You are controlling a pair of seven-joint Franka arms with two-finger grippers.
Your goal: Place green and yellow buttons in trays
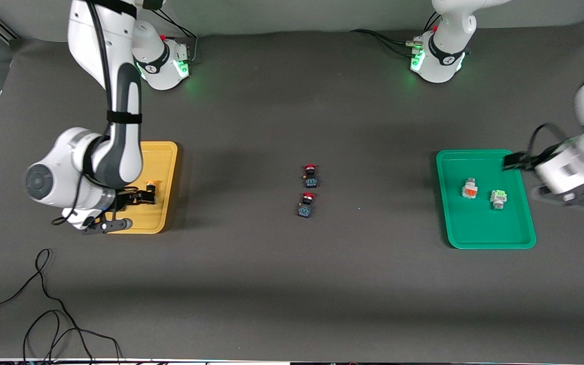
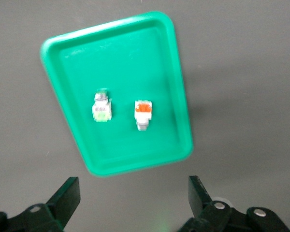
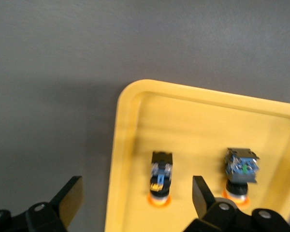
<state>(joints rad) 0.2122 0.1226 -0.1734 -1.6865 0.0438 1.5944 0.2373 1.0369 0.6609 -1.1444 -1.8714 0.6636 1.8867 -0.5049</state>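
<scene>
Though blurry, green-faced button (image 2: 101, 107): grey-white body.

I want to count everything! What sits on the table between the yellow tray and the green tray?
Two red-capped switches lie between the yellow tray and the green tray, seen in the front view.

Your left tool (image 2: 130, 203) hung over the bare dark surface (image 2: 241, 72) just off one short rim of the green tray (image 2: 171, 63), its two black fingers (image 2: 67, 195) spread wide with nothing between them. In the tray you had two small switches lying side by side, apart from each other and clear of every rim: a grey-white one with a pale green face (image 2: 101, 107) and a white one with an orange face (image 2: 143, 114).
</scene>
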